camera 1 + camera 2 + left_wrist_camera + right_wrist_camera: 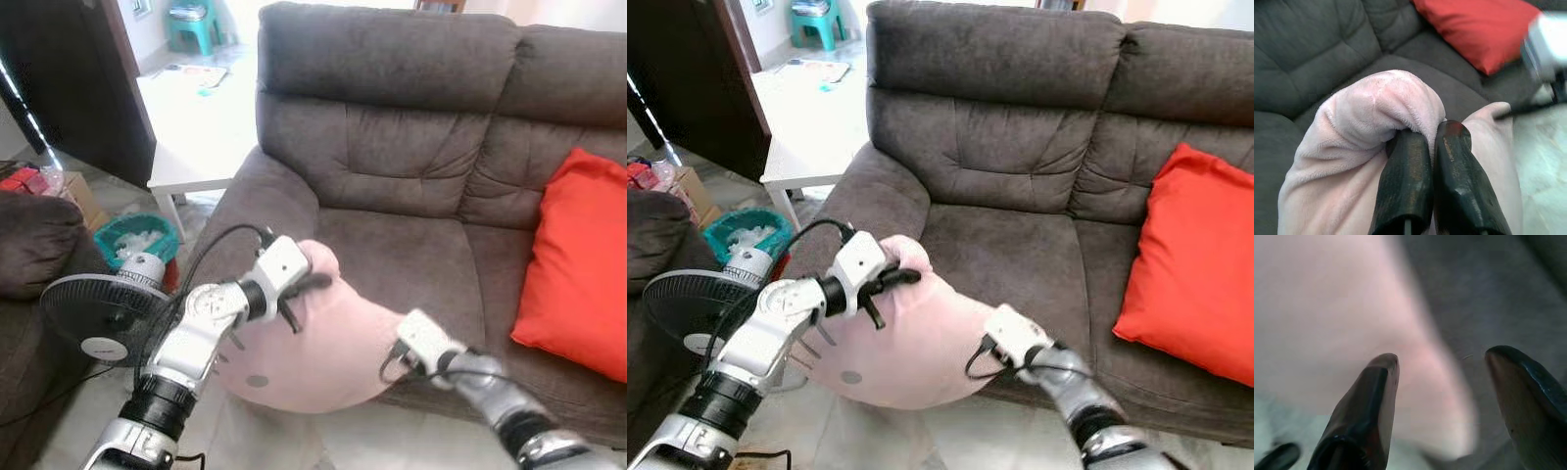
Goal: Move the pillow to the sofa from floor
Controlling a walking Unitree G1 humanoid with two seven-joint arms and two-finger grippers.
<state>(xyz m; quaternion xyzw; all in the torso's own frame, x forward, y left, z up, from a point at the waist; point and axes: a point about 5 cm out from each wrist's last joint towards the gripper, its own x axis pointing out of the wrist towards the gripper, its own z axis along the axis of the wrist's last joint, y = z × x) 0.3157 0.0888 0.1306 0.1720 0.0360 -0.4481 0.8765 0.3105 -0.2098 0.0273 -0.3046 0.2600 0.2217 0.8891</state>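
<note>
A pale pink plush pillow (313, 343) hangs against the front edge of the dark grey sofa's left seat (402, 255), its upper corner held up in the air by my left gripper. My left gripper (1432, 134) is shut on that bunched upper corner, at the pillow's left side. My right gripper (1444, 360) is open at the pillow's lower right edge, with pink fabric and sofa seat between its fingers. Its wrist (428, 340) sits just right of the pillow.
A red cushion (578, 264) leans on the sofa's right seat. A black standing fan (103, 313), a teal basket (137, 240) and a dark armchair (29, 255) are on the left. A white low table (196, 147) stands behind the sofa arm.
</note>
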